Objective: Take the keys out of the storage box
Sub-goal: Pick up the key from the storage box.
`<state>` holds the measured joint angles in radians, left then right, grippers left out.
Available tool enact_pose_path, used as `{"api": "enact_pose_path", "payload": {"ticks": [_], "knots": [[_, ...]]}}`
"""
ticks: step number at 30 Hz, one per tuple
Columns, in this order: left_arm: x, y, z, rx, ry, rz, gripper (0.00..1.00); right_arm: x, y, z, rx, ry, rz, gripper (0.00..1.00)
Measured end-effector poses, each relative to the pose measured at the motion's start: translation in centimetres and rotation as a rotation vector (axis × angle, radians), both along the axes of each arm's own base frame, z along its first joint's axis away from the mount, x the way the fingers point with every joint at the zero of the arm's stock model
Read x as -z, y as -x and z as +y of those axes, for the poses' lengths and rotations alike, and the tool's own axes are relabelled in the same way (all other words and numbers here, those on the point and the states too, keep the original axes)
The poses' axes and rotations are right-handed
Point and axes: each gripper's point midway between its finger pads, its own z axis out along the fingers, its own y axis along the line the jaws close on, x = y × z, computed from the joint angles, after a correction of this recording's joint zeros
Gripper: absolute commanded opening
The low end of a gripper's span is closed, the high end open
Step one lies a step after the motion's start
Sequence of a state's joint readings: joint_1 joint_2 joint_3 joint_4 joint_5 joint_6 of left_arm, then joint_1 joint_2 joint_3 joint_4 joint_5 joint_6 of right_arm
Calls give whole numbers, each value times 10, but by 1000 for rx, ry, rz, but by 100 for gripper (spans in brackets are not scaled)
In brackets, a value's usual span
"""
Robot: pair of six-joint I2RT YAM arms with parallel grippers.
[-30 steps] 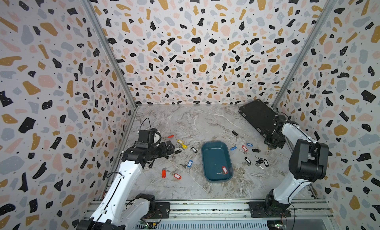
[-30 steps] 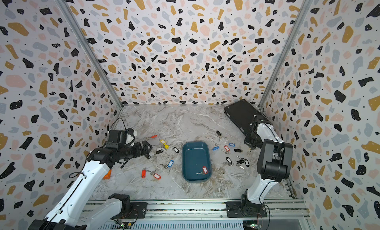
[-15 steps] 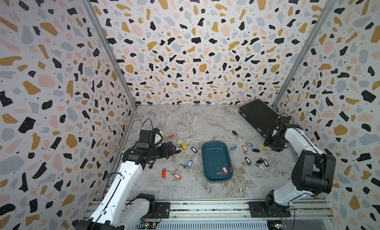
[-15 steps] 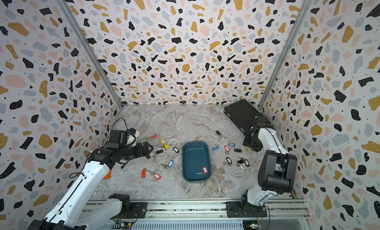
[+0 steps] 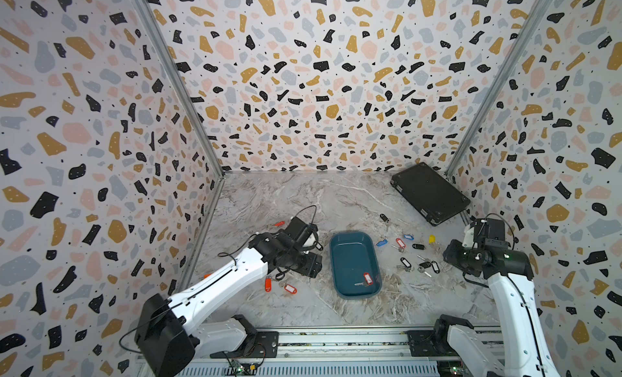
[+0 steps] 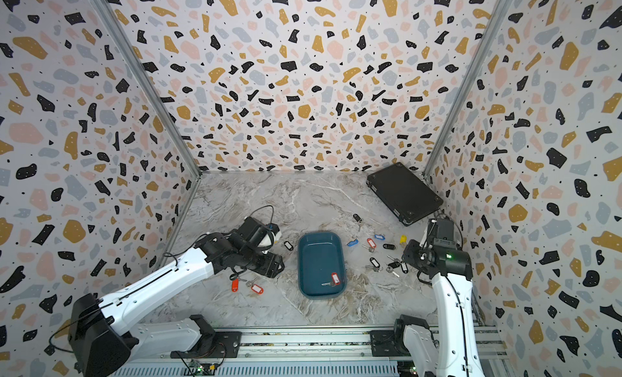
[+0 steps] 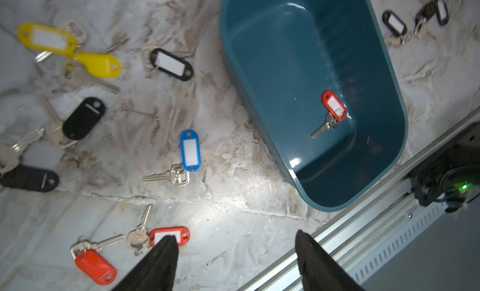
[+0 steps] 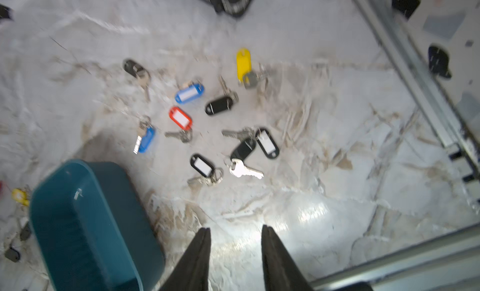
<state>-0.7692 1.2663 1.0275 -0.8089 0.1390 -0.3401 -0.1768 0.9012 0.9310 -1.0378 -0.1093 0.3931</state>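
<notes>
We see left claw (image 7: 233, 236) spread and empty, over keys (image 5: 290, 288) already out on the tabletop (image 5: 303, 203). Storage box (image 5: 351, 254) sits mid-tabletop and holds one red-tagged key (image 5: 367, 279), probably the last to remove. More keys lie right of it. Right claw (image 8: 235, 228) is parted, empty.

Top views overlook all; close wrist views share the storage box (image 7: 285, 55).

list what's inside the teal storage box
One red-tagged key lies in the storage box, at the end nearest the robot's base. The rest of the floor shows bare in both top views; nothing is covered.
</notes>
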Motion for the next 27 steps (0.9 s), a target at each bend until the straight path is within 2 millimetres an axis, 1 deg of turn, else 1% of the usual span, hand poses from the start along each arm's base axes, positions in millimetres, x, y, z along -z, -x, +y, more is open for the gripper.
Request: {"api": "enact_pose_path", "payload": {"ticks": [1,4,7,8,10,14,15,18,21,24,27], "knots": [[0,2,-9,30,-9,0,60,7,1,0,-3,-4,29,30],[-5,5,-34,96,-20,-7,36,16,0,1,-12,-8,68,26],[-6,7,-54,143,-30,-10,18,16,-1,1,-17,-6,69,25],[-5,8,-60,150,-34,-7,18,15,-1,1,-18,-5,66,25],[-1,8,-72,173,-47,3,22,15,-1,1,-22,-4,62,27],[14,6,-91,172,-79,46,42,14,-1,2,-28,-3,59,30],[18,4,-96,157,-84,59,45,14,-1,3,-29,-3,58,30],[26,-1,-109,114,-90,91,45,14,-1,4,-36,0,55,31],[32,-4,-118,74,-93,116,41,14,-1,3,-39,16,60,31],[42,-5,-120,43,-111,142,37,15,1,1,-42,45,72,30],[49,-3,-118,30,-136,163,32,14,3,0,-44,68,70,30]]}}
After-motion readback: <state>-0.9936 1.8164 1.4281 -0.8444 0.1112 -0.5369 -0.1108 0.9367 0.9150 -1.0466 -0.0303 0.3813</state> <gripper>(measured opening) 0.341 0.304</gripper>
